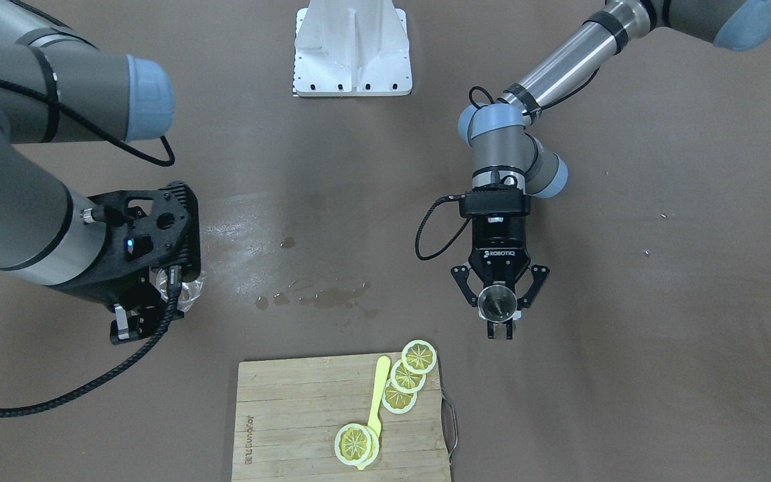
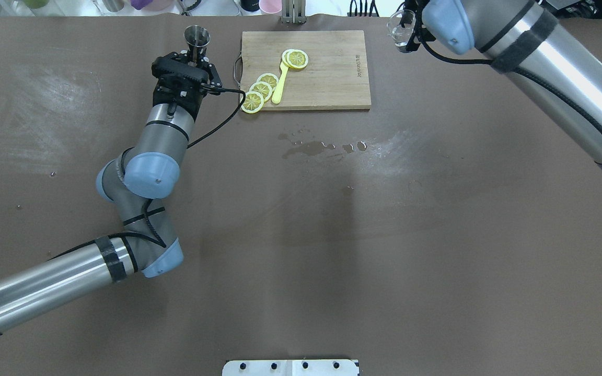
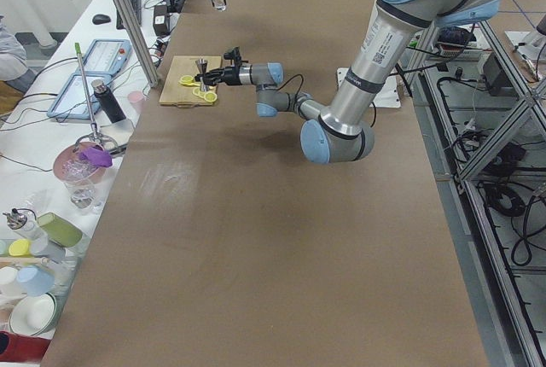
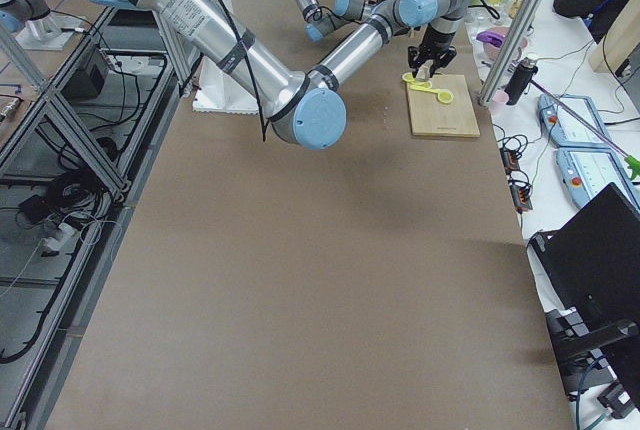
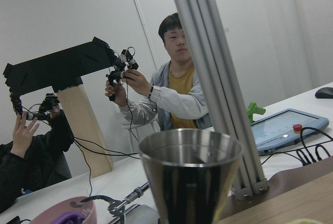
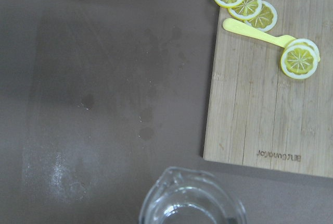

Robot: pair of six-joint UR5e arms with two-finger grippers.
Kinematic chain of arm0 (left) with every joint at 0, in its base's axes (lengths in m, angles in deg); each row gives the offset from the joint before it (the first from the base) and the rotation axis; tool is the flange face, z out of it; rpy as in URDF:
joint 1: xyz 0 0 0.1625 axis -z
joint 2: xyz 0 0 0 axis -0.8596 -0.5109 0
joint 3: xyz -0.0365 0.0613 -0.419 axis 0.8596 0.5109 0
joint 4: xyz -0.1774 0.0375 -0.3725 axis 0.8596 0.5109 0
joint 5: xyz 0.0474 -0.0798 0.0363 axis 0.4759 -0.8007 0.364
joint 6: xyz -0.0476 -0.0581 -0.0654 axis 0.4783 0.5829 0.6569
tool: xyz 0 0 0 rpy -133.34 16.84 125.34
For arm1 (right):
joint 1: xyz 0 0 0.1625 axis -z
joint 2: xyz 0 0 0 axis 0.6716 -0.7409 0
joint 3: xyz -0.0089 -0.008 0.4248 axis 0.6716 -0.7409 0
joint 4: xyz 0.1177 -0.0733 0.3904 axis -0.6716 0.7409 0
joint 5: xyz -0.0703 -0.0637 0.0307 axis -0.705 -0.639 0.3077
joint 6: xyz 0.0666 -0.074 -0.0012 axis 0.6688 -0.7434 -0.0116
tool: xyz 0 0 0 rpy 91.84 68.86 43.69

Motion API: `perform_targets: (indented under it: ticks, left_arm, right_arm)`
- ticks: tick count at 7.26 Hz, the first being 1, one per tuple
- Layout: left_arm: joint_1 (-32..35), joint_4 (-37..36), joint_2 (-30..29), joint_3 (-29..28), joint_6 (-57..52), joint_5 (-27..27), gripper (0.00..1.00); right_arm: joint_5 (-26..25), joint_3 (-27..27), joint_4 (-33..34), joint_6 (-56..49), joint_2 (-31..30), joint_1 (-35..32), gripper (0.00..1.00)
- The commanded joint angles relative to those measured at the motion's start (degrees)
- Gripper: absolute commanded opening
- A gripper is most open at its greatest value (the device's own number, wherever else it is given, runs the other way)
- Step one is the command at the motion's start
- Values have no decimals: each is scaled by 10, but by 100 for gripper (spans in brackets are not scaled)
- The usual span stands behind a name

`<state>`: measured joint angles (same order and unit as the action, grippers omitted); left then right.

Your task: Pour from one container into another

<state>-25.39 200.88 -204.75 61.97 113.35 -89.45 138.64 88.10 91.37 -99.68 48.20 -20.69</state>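
2 hazards stand out. Nearest the robot, wet patches lie mid-table, and any further liquid landing there could spread toward the cutting board. Farther out, the left gripper is clamped on the steel jigger, which is held upright just beside the board's handle end. Its mouth is narrow, so a stream poured into it from a height could miss or splash. Its foot is clear of the table. Farthest, the right gripper is closed around the clear glass, raised off the table beyond the board's other end and well apart from the jigger. Bringing the 2 vessels together likely means crossing over the board, and a tilt on the way would slop onto the lemon slices. Smooth glass might also slip once tipped.

Counted near to far: several wet patches, too merged to number; 1 board; 5 lemon slices, 3 overlapping in a row and 2 stacked; 1 yellow utensil; 1 jigger; 1 glass.
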Motion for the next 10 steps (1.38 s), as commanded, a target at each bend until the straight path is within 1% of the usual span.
perform_targets:
  ticks: [1, 2, 3, 4, 5, 6, 7, 8, 9, 10]
  left_arm:
    - [65, 24, 105, 67, -1, -110, 0]
    - [81, 53, 151, 83, 1, -141, 0]
    - [82, 124, 193, 77, 1, -146, 0]
    - [84, 181, 238, 77, 3, -152, 0]
    - [93, 225, 266, 74, 8, -156, 0]
    - [97, 268, 303, 60, 31, -162, 0]
    - [94, 351, 351, 19, 85, -163, 0]
    - [93, 392, 383, 2, 92, -162, 0]
    - [77, 396, 406, 0, 119, -154, 0]
    - [66, 401, 411, 1, 153, -134, 0]
  right_arm:
    - [67, 4, -104, 7, -77, -22, 0]
    - [89, 4, -145, 8, -105, -22, 0]
    - [101, 11, -205, 25, -144, -22, 0]
    - [107, 12, -276, 57, -176, -22, 0]
    - [121, 12, -332, 79, -203, -22, 0]
    - [132, 11, -373, 82, -227, -22, 0]
    - [138, 9, -402, 84, -241, -22, 0]
    - [138, 8, -433, 86, -259, -22, 0]
    - [138, 7, -465, 91, -274, -21, 0]
    - [141, 5, -486, 100, -284, -21, 0]
